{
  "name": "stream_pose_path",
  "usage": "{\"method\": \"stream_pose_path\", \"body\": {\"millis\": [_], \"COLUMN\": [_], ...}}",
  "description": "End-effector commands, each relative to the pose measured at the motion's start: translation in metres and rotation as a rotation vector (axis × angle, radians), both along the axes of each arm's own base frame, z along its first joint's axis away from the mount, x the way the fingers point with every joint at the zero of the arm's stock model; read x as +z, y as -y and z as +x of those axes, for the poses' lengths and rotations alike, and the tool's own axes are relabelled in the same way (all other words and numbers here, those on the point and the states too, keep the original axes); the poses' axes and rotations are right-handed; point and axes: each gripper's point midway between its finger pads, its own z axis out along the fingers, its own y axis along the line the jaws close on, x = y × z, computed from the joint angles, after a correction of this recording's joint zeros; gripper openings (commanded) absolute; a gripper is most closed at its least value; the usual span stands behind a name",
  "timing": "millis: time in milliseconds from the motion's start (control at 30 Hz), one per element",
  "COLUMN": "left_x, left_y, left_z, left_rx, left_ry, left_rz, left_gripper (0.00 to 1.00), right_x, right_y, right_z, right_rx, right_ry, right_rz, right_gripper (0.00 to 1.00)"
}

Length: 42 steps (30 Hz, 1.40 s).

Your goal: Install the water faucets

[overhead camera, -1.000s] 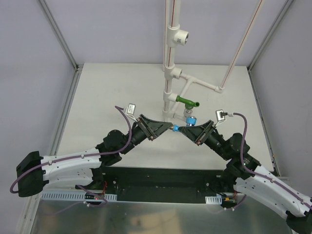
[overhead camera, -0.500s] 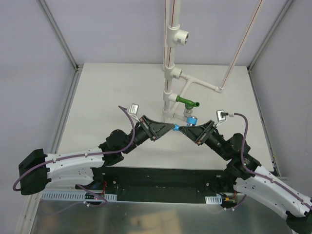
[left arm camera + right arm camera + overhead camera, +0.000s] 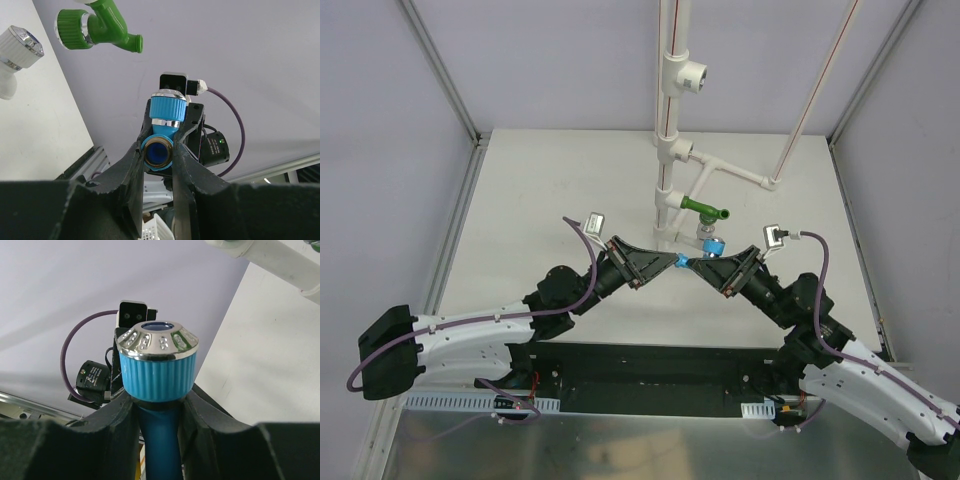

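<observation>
- Above the counter [image 3: 550,200], near the front, hangs the blue tap [image 3: 712,247].
- The left fingers [image 3: 131,167] pinch its open end; the right fingers [image 3: 120,420] clamp its stem below the top.
- Behind, the green tap [image 3: 705,210] juts from the pipe [image 3: 670,150].

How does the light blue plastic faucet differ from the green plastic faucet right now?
The light blue plastic faucet is off the pipes, gripped by the left claw and right claw; the green plastic faucet looks already seated on the white pipe stand. The blue one has a shiny silver top; the green one's knob has a silver top too. Both are small taps with ribbed knobs.
</observation>
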Motion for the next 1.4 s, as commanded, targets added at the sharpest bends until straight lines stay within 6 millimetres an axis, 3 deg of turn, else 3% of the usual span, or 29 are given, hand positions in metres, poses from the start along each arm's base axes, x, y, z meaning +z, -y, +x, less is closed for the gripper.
{"method": "stream_pose_path", "body": {"millis": [0, 167, 333, 433, 567, 667, 733, 833, 1200, 1367], "left_x": [0.008, 0.01, 0.01, 0.01, 0.009, 0.008, 0.009, 0.011, 0.013, 0.013], "left_y": [0.01, 0.014, 0.018, 0.02, 0.019, 0.018, 0.018, 0.016, 0.014, 0.013], "left_z": [-0.011, -0.013, -0.014, -0.015, -0.015, -0.014, -0.015, -0.016, -0.016, -0.015], "left_rx": [-0.067, -0.085, -0.099, -0.106, -0.108, -0.103, -0.105, -0.105, -0.101, -0.096], "left_ry": [0.027, 0.033, 0.032, 0.031, 0.03, 0.028, 0.031, 0.033, 0.037, 0.038], "left_rz": [-0.013, -0.015, -0.014, -0.019, -0.019, -0.018, -0.022, -0.026, -0.032, -0.032], "left_gripper": [0.0, 0.0, 0.0, 0.0, 0.0, 0.0, 0.0, 0.0, 0.0, 0.0], "right_x": [0.011, 0.012, 0.014, 0.016, 0.015, 0.013, 0.014, 0.015, 0.024, 0.024], "right_y": [-0.005, -0.004, -0.003, -0.002, -0.001, 0.001, 0.003, 0.007, 0.017, 0.016], "right_z": [-0.008, -0.009, -0.01, -0.011, -0.012, -0.011, -0.01, -0.008, -0.005, -0.005], "right_rx": [0.047, 0.051, 0.051, 0.051, 0.05, 0.04, 0.029, 0.008, -0.044, -0.041], "right_ry": [0.037, 0.045, 0.057, 0.063, 0.064, 0.059, 0.061, 0.065, 0.089, 0.088], "right_rz": [0.027, 0.027, 0.029, 0.033, 0.03, 0.026, 0.03, 0.033, 0.067, 0.064], "right_gripper": [0.41, 0.46, 0.45, 0.37, 0.12, 0.06, 0.11, 0.3, 0.49, 0.48]}}
